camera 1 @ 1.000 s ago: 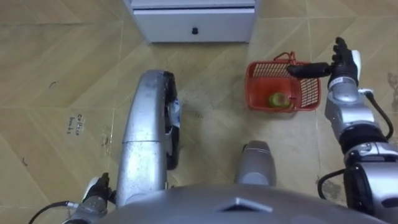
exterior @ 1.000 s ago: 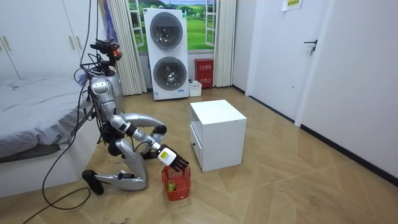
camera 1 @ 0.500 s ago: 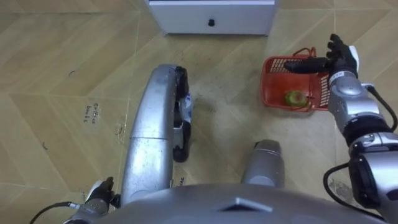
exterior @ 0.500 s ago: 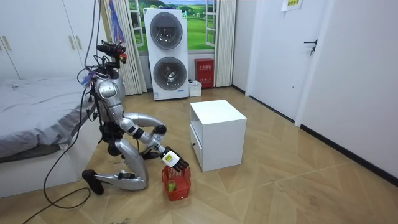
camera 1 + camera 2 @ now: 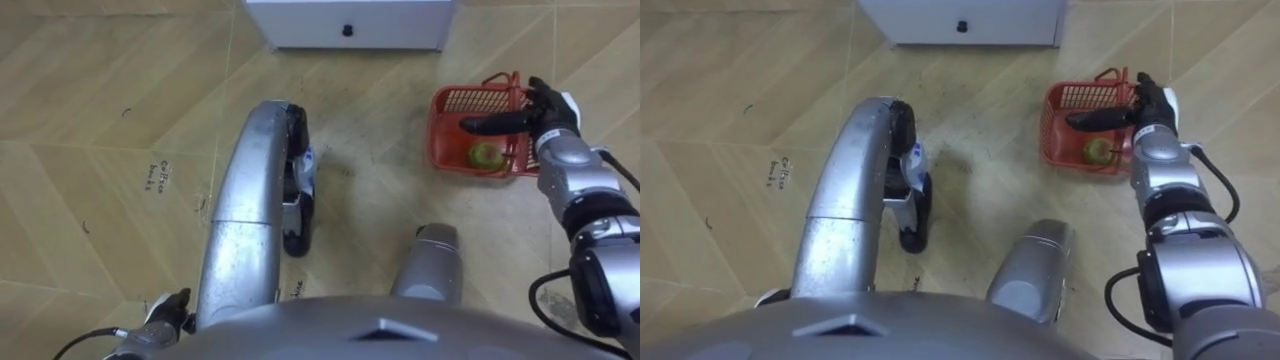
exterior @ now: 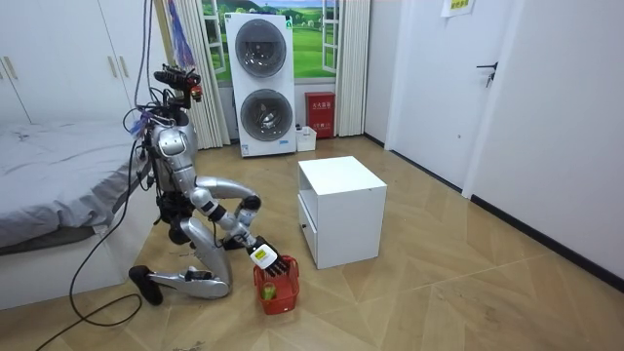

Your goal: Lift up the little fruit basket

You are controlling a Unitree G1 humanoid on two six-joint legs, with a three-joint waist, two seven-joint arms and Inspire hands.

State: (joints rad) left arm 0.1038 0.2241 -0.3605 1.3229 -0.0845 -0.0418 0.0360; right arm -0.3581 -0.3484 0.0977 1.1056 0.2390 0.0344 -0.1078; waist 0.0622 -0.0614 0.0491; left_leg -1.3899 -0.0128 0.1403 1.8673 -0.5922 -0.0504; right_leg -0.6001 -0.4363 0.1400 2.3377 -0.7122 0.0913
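On the wooden floor, before a white cabinet, we see the robot kneeling. The red fruit basket sits on the floor. The right robot hand is released at its rim, thumb stretched across. The left robot hand is open.

A home: bed, stacked washing machines and curtained window show it.

Kneeling by the fruit basket, the robot holds its right hand at the basket's right rim, fingers straight and thumb across it, with its left hand well apart.
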